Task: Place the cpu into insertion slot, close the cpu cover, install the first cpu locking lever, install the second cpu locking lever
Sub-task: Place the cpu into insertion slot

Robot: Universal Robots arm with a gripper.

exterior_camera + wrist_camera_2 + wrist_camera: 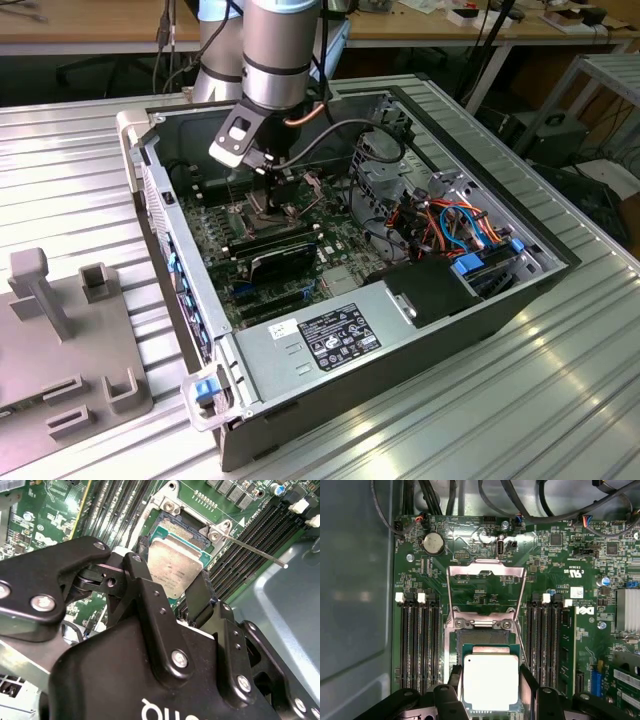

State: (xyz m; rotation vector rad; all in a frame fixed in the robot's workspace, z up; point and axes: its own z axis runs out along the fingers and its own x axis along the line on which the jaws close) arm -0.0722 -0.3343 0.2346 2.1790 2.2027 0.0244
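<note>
- The fingers [529, 682] are clamped on two opposite edges of the cpu [491, 682]. The black gripper [491, 686] holds it flat with the dull silver face turned up.
- The chip is slightly oblong, its long axis running up and down in the first wrist view. In the first wrist view its edges run parallel to the edges of the insertion slot [457, 647] and to the memory slots [417, 645] on either side.
- In the second wrist view the cpu [175, 567] covers the near part of the insertion slot [177, 530], and the far strip of the socket is uncovered. The chip is not seated but just above it.
- The cpu cover [486, 571] is swung open on its hinge, away from the socket, with bare green board showing through its cut-out.
- A thin metal locking lever [252, 549] sticks out free beside the socket.
- Faint print sits on the chip's face and white print on the board, where "DELL" is legible.
- In the exterior view the gripper [268, 185] reaches down into the open computer case [480, 320]. The power supply [330, 335] carries a black label whose text is too small to read.
</note>
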